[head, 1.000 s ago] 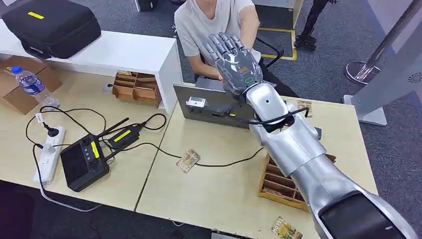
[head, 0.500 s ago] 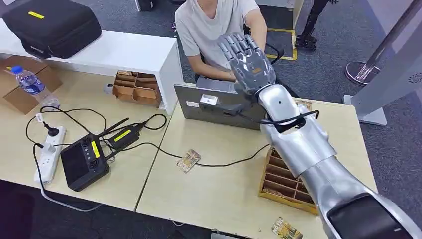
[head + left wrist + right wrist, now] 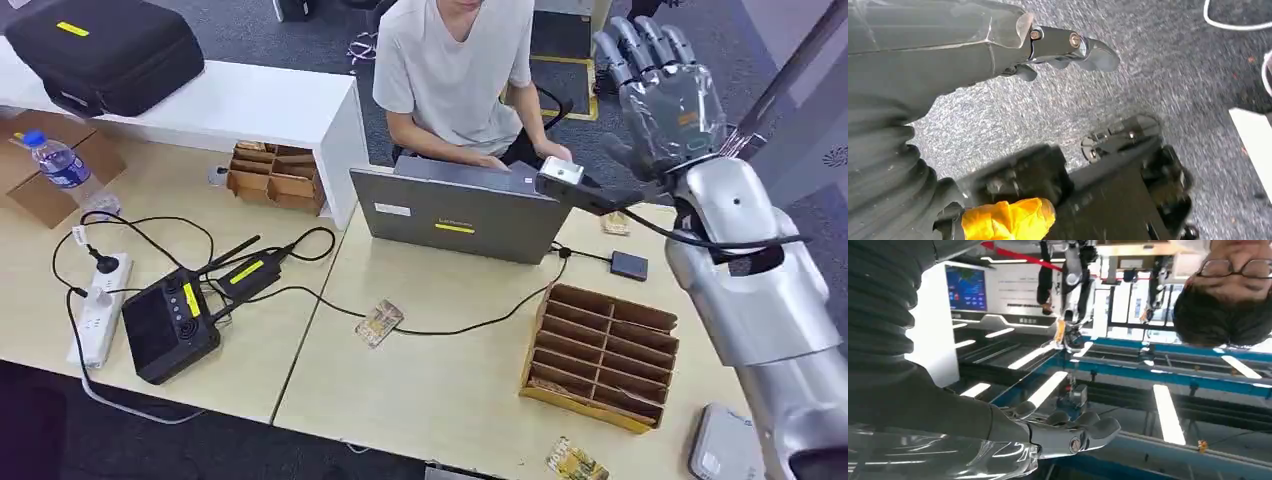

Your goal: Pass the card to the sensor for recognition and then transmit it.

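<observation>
A patterned card (image 3: 378, 322) lies flat on the desk (image 3: 440, 390), just before the laptop; a small dark sensor (image 3: 629, 265) sits right of it.

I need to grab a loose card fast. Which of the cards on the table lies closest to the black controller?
The card on the cable, in front of the laptop. The other two are farther right: one at the table's near edge, one behind the wooden rack.

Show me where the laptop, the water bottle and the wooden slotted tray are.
laptop (image 3: 455, 212), head view, on the back of its open grey lid.
water bottle (image 3: 60, 168), head view, on its clear body.
wooden slotted tray (image 3: 600, 352), head view, on its middle dividers.
</observation>
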